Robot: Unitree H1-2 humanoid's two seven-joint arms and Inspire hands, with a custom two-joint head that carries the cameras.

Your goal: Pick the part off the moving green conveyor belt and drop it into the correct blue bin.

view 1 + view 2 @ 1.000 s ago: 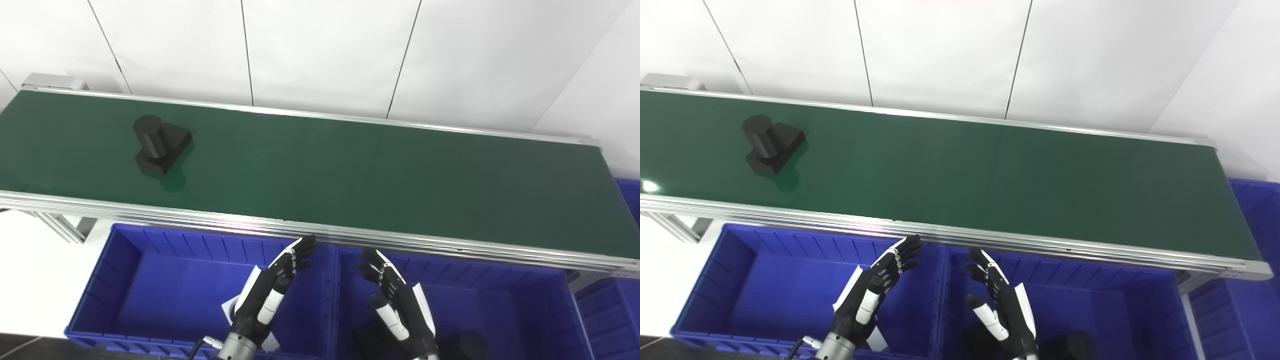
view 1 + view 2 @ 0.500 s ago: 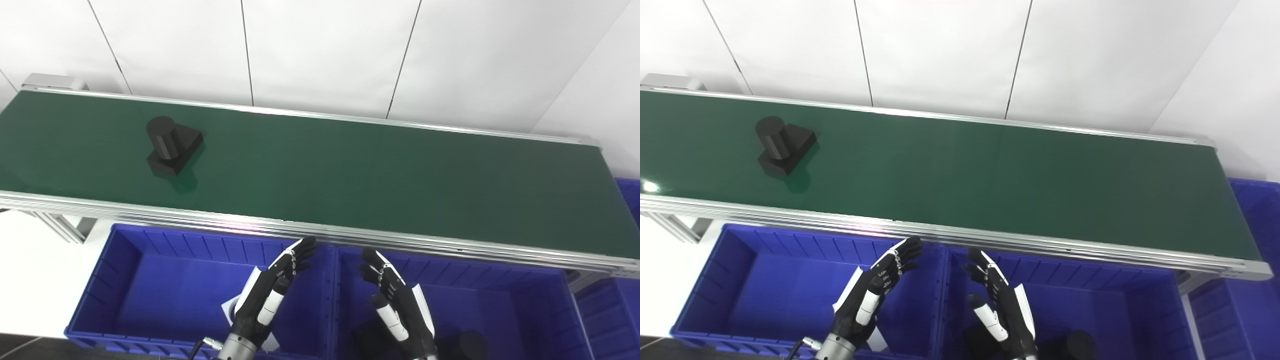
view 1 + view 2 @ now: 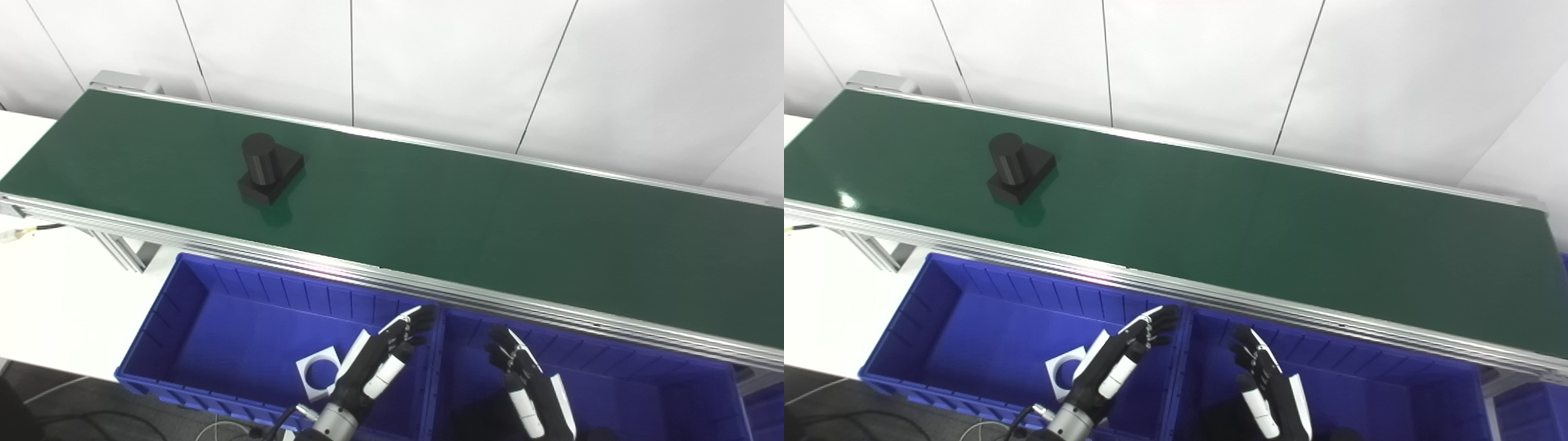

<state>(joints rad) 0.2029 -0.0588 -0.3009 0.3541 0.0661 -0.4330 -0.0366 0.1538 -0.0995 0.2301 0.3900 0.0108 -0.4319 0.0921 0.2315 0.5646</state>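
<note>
A black part (image 3: 267,168), a square base with an upright cylinder on it, sits on the green conveyor belt (image 3: 465,214) toward its left end. It also shows in the right eye view (image 3: 1018,168). My left hand (image 3: 383,367) is open and empty, low over the left blue bin (image 3: 202,318). My right hand (image 3: 530,389) is open and empty over the right blue bin (image 3: 643,383). Both hands are well below the belt's near rail and far from the part.
A white square piece with a round hole (image 3: 317,381) lies in the left bin beside my left hand. The belt's aluminium near rail (image 3: 429,288) runs between bins and belt. A white table surface (image 3: 55,294) lies at the left. A white panelled wall stands behind.
The whole picture has shifted, so the camera moved. The black part has travelled to the right along the belt. Both hands stay open over the bins.
</note>
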